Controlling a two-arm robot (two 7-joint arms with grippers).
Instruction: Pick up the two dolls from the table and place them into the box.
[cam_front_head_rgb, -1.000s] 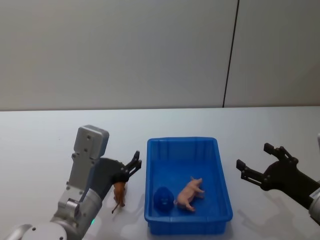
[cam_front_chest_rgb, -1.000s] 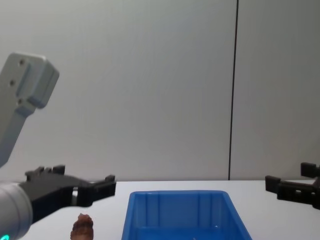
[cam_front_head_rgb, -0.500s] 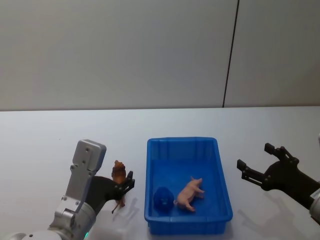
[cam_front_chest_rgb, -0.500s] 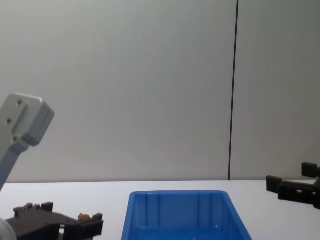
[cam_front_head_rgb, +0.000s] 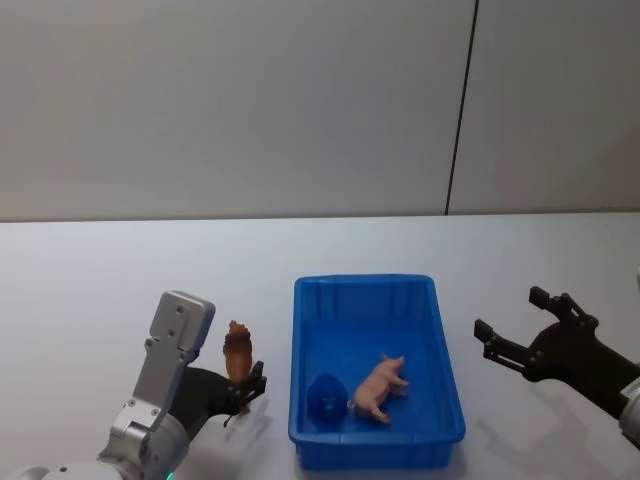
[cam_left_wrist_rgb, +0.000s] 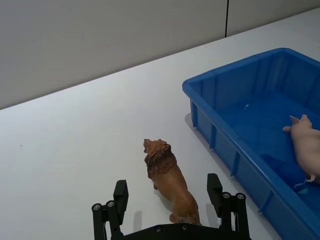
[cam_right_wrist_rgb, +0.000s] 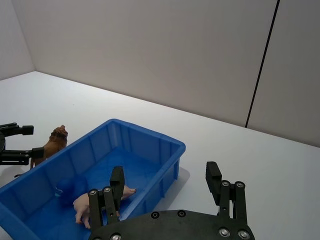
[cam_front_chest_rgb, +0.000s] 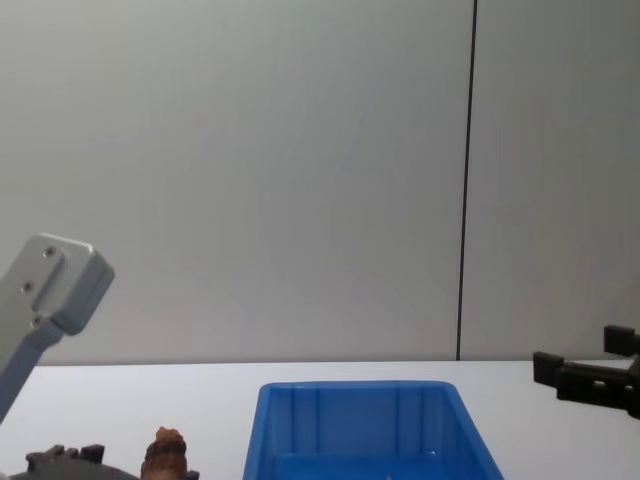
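Left wrist view: left pincer (cam_left_wrist_rgb: 170, 200) spread wide astride the brown doll (cam_left_wrist_rgb: 167, 180); right pincer (cam_front_head_rgb: 515, 340) gapes, holding nothing

Ahead of me, at 12 o'clock, stands a plain grey wall (cam_front_head_rgb: 230, 100) with no windows or fittings. A thin dark vertical seam (cam_front_head_rgb: 460, 105) divides it toward 1 o'clock, running from the top edge down to the table line. In my right wrist view a corner (cam_right_wrist_rgb: 22, 35) shows where a second grey wall meets the first. Lighting is even and diffuse, with soft shadows. No floor or other furniture can be made out.
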